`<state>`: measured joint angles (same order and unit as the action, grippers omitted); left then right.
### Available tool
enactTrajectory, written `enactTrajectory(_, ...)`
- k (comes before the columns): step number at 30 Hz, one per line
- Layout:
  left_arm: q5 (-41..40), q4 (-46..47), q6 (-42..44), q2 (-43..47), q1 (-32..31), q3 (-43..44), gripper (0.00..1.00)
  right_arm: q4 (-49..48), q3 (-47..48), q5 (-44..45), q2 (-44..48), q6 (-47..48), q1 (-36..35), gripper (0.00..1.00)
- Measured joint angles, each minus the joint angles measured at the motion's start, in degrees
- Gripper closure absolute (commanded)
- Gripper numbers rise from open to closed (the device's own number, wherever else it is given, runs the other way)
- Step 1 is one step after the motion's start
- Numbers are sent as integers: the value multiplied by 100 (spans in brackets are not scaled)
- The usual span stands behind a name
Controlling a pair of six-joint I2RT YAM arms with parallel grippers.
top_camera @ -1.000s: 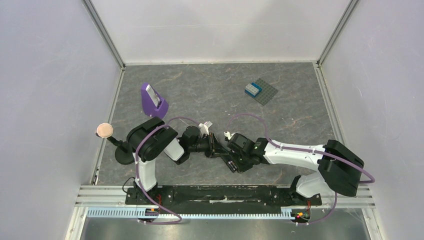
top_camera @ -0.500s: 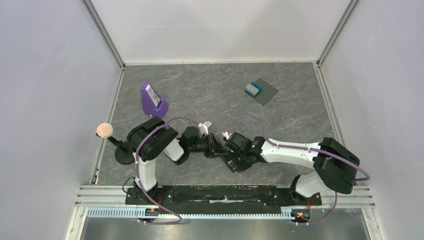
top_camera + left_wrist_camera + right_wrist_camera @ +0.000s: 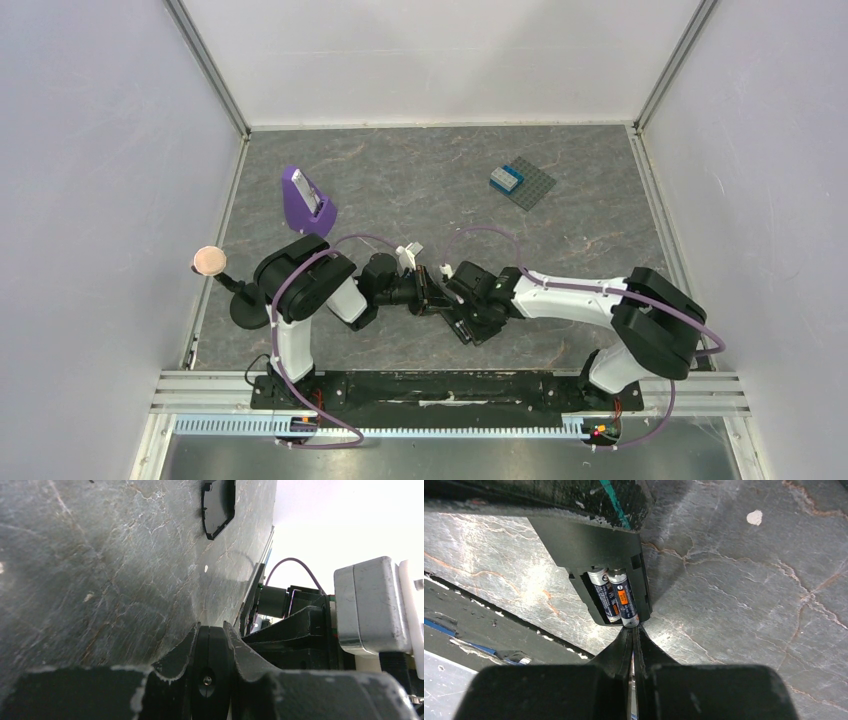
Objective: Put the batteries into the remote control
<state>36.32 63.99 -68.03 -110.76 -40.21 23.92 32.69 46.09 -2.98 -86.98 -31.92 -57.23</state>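
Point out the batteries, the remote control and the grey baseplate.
batteries (image 3: pixel 623 599): right wrist view, label of the orange-marked cell.
remote control (image 3: pixel 589 547): right wrist view, flat back above the open compartment.
grey baseplate (image 3: pixel 535 186): top external view, bare studs on its right half.

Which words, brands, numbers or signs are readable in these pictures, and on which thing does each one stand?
No text can be read anywhere.
Labels of the batteries: small print and an orange patch, too blurred to read.
On the remote: no marking shows.
On the baseplate and the blue brick: no text shows; they are too small to tell more.
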Motion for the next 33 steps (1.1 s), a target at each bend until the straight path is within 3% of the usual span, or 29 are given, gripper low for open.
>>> enactTrajectory(18, -37, 643, 107, -44, 26, -229, 98, -356, -203, -1115, -52, 118, 640, 98)
enactTrajectory(30, -98, 656, -155, -42, -17, -302, 98, -1045, -1158, -1158, 1272, 98, 671, 96)
enactTrajectory(33, -175, 671, -251, -39, -17, -302, 98, -1023, -1248, -1121, 1587, 59, 678, 90)
